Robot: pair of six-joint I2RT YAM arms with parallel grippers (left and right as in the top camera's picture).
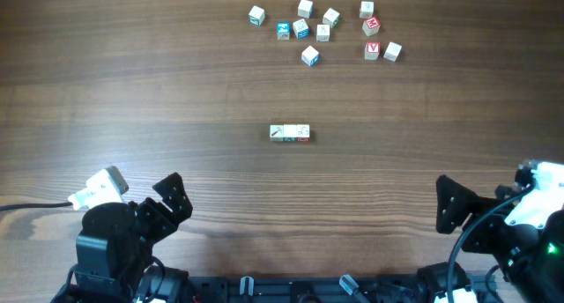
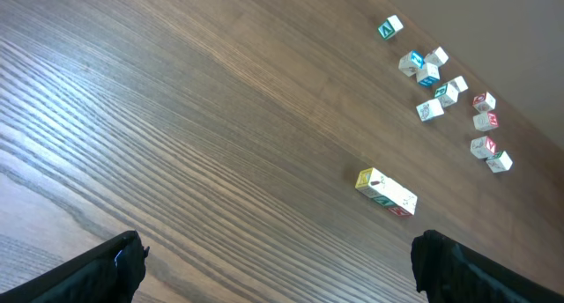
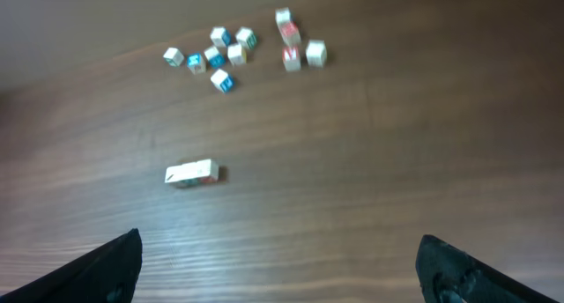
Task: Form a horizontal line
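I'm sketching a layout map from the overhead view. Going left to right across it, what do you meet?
In order: left gripper → horizontal line of three cubes → right gripper. The loose cubes spread across the line's span farther back, so they are left out.

scattered cubes (image 1: 322,33): letters too small; cube row (image 3: 192,172) blurred

Top-down, low wrist cams share row (image 1: 290,133).

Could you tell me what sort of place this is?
Likely a robotics lab bench: a wood-grain table, the left gripper and right gripper open at its edge, a row of three letter cubes and a loose scatter.
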